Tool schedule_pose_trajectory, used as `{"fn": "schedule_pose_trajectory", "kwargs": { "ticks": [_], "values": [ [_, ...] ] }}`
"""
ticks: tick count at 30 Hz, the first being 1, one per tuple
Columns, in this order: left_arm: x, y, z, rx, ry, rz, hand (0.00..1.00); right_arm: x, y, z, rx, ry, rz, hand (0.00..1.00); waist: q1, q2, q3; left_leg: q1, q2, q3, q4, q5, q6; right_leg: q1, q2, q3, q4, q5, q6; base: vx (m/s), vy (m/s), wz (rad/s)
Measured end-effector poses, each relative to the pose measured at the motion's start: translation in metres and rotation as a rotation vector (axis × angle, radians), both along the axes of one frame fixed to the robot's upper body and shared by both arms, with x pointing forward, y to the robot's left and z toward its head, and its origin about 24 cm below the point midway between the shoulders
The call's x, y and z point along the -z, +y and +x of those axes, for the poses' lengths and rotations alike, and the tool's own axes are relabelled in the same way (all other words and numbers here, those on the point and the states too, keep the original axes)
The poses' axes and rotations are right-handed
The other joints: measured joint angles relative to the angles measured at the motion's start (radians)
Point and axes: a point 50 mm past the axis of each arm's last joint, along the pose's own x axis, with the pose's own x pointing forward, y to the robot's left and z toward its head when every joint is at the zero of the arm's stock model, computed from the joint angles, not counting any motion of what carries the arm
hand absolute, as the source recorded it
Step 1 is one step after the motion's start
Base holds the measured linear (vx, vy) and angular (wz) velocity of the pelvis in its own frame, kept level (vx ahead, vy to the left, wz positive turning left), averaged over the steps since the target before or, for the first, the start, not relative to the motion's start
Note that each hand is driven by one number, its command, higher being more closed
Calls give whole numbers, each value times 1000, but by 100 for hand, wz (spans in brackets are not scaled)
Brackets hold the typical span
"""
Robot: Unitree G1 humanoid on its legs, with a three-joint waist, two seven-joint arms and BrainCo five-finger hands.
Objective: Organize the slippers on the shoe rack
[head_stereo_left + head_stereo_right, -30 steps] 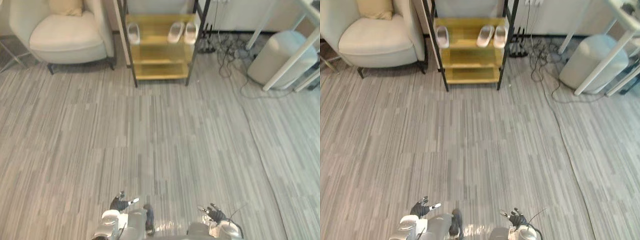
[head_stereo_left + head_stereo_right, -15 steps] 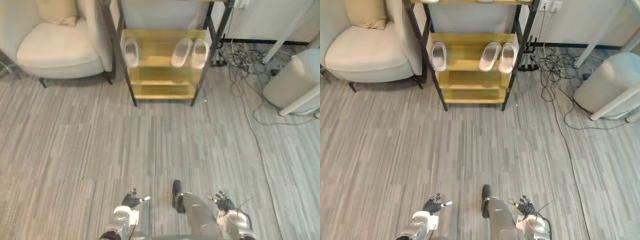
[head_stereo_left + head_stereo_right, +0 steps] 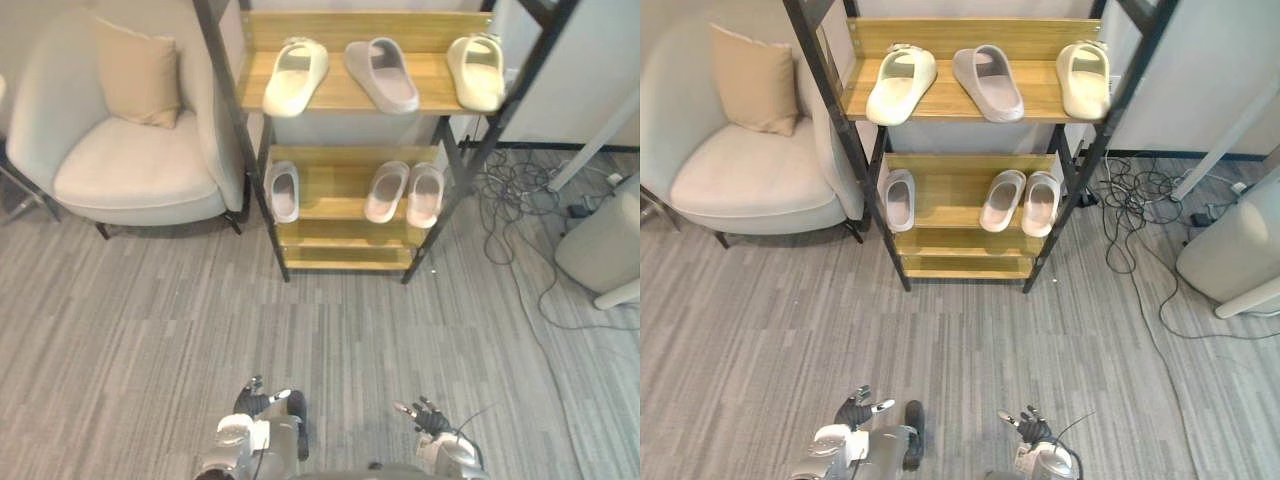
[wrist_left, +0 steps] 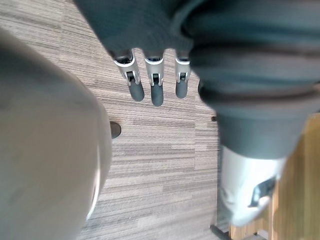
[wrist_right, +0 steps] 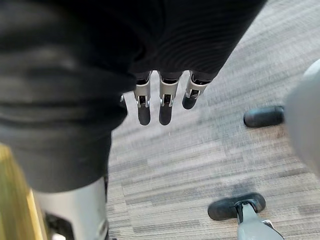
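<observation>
Camera has moved closer than half a second ago: rack (image 3: 945,195) shows larger, top shelf now in frame. Upper slippers (image 3: 987,82): three on the top shelf. Lower slippers (image 3: 1001,199): three on the shelf below, one left, two together right. Left hand (image 3: 855,410), right hand (image 3: 1025,425): low over floor (image 3: 960,340), fingers relaxed, empty, well apart from rack.

The left hand (image 3: 255,400) and the right hand (image 3: 430,418) look alike: the back and wrist of each sit under a dark, nearly black cover (image 4: 250,75) moulded in thick rounded ribs, matt and rubbery in look. From the cover's edge comes a row of slim silver fingers (image 4: 156,90), each ending in a rounded dark grey tip. Beyond each cover the thumb (image 4: 240,200) is a smooth, glossy silver-grey shell with a small dark recess let into it.
</observation>
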Motion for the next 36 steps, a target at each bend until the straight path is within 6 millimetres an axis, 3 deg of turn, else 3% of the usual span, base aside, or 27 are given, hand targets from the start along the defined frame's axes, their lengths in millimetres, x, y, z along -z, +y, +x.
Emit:
{"fn": "schedule_pose_trajectory", "kwargs": {
  "ticks": [1,2,3,4,5,6,8,9,10,11,12,13,14,15,19,20,22,24,27,28,29,30,33,36],
  "values": [
    [1,1,-2,0,8,3,0,0,0,0,-1,1,1,0,0,-1,1,17,0,8,-2,-13,4,-23,-4,15,73,0,4,342,172,-31],
    [3,5,-7,3,31,14,0,1,2,-2,-6,3,6,0,-6,-7,1,67,-9,15,-9,-40,9,-89,-24,32,255,16,70,450,212,-16],
    [6,8,-15,30,65,32,0,0,1,-2,-9,-3,7,0,-13,-11,-1,142,-24,16,-13,-75,23,-161,-41,30,486,10,97,450,190,-7],
    [7,8,-16,38,76,35,0,0,1,-2,-10,-2,6,0,-16,-12,-1,164,-26,18,-16,-81,26,-177,-48,15,534,1,81,555,150,17],
    [9,8,-19,50,92,37,0,1,0,-5,-19,7,4,0,-23,-11,-2,240,-33,16,-64,-87,26,-217,-78,-72,590,-26,31,468,85,19],
    [9,8,-19,49,92,36,0,1,0,-5,-27,7,2,0,-23,-12,-3,265,-32,15,-83,-87,26,-228,-81,-104,582,-35,15,575,67,15],
    [9,6,-19,43,90,27,0,-1,0,1,-61,-4,-14,0,-23,-4,-3,324,-4,14,-127,-87,25,-289,-63,-204,470,-60,-27,458,-21,5],
    [9,4,-18,45,89,19,0,-3,-4,5,-69,-19,-28,0,-29,14,6,350,33,12,-138,-92,16,-334,-33,-256,304,-47,-38,339,-59,11],
    [9,3,-18,45,89,18,0,-3,-5,6,-70,-20,-30,0,-30,16,7,353,37,11,-138,-93,13,-337,-29,-259,283,-42,-38,440,-107,11],
    [9,2,-19,48,89,14,0,-4,-8,6,-70,-21,-39,0,-32,24,12,371,56,9,-139,-104,-5,-356,-3,-260,167,3,-41,469,-152,8],
    [10,4,-20,51,94,19,0,-2,-7,0,-71,-3,-36,0,-35,14,7,399,63,10,-139,-129,-47,-347,30,-218,-44,167,-57,469,-152,11],
    [10,6,-22,50,97,24,0,0,-6,-4,-69,5,-32,0,-36,1,0,413,56,6,-137,-142,-69,-345,34,-184,-111,262,-76,476,-202,4],
    [12,5,-25,36,114,18,0,-1,-9,-4,-63,4,-36,0,-39,16,-1,444,71,-2,-135,-172,-98,-339,55,-166,-103,332,-97,416,-171,-6],
    [12,-2,-23,35,104,-2,0,-4,-13,3,-73,-12,-53,0,-43,41,-6,433,90,-12,-108,-155,-108,-341,67,-162,-74,295,-107,496,-211,-11],
    [12,-23,-18,53,95,-65,0,-4,-20,2,-67,-5,-65,0,-63,74,-3,435,129,-49,-36,-121,-123,-291,97,-192,-59,205,-112,369,-171,17],
    [11,-23,-17,52,92,-66,0,-3,-18,0,-75,4,-62,0,-63,74,-2,398,152,-69,88,-120,-126,-241,110,-202,-89,194,-117,385,-190,31],
    [9,-22,-12,47,72,-64,0,0,-19,-8,-79,24,-64,0,-49,67,2,276,202,-82,397,-74,-170,-153,135,-210,-156,181,-132,289,-103,15],
    [7,-21,-7,46,52,-62,0,-1,-18,-6,-79,24,-65,0,-36,66,7,177,218,-57,521,-145,-138,-95,138,-209,-194,177,-138,247,-25,-9],
    [4,-23,-2,54,33,-63,0,-1,-20,-6,-65,24,-67,0,-35,59,11,98,173,-8,344,-192,-123,-47,106,-198,-224,180,-117,195,73,-13],
    [4,-24,-3,62,35,-63,0,-1,-21,-7,-63,26,-70,0,-35,63,9,97,151,-12,207,-161,-117,-39,97,-191,-226,176,-104,138,122,-17],
    [5,-25,-5,62,41,-67,0,-1,-24,-9,-62,29,-78,0,-35,82,3,98,139,-13,80,-73,-96,-31,105,-181,-228,167,-83,233,158,-16],
    [5,-21,-5,60,42,-54,0,1,-14,-11,-64,31,-50,0,-34,48,-6,165,90,-5,-11,-53,-82,-13,70,-151,-243,160,-52,197,129,-10],
    [6,-16,-6,70,51,-39,0,3,-9,-15,-60,41,-37,0,-37,24,-18,207,47,13,-86,-33,-64,-12,30,-145,-240,147,-30,188,121,-2],
    [8,-11,-10,75,70,-22,0,5,-7,-19,-57,50,-30,0,-41,17,-23,246,20,14,-143,-21,-50,8,14,-144,-257,146,-23,127,70,2]
  ]
}}
